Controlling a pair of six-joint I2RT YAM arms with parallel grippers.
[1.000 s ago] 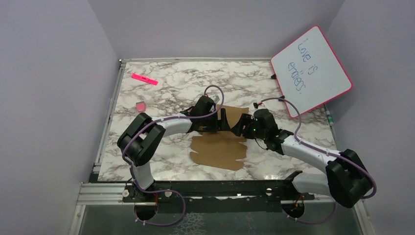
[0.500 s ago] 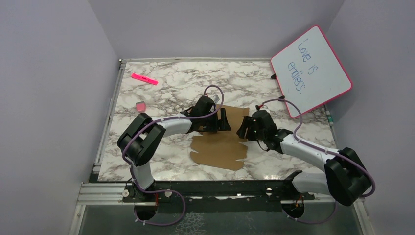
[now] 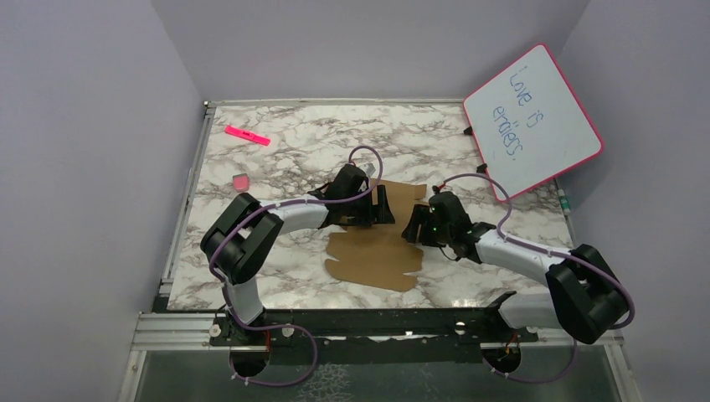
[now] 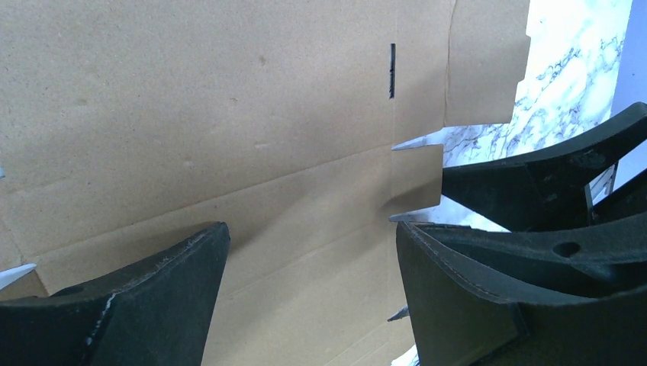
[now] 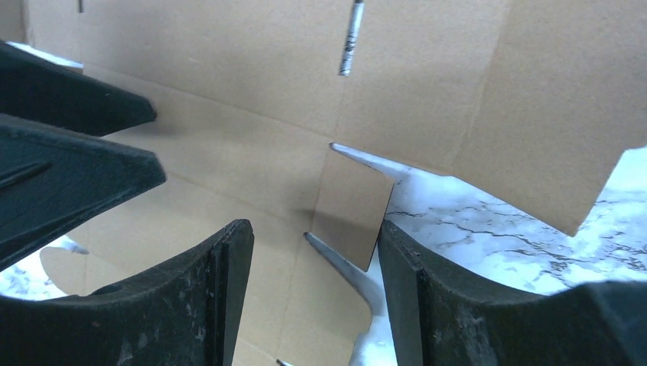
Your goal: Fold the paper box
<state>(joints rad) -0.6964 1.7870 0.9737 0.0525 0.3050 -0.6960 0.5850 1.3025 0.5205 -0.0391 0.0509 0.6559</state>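
Observation:
The paper box is a flat brown die-cut sheet lying on the marble table, its far part under both arms. My left gripper hovers over the sheet's middle, open, with bare cardboard between its fingers. My right gripper faces it from the sheet's right edge, also open. A small tab at that edge stands slightly raised between the right fingers, and the outer finger presses against its edge. Each wrist view shows the other gripper's black fingers close by.
A pink-framed whiteboard leans at the back right. A pink marker and a small pink eraser lie at the left. A metal rail runs along the table's left edge.
My right gripper has slid a little toward the near side along the sheet's right edge. The left arm and the sheet have not moved.

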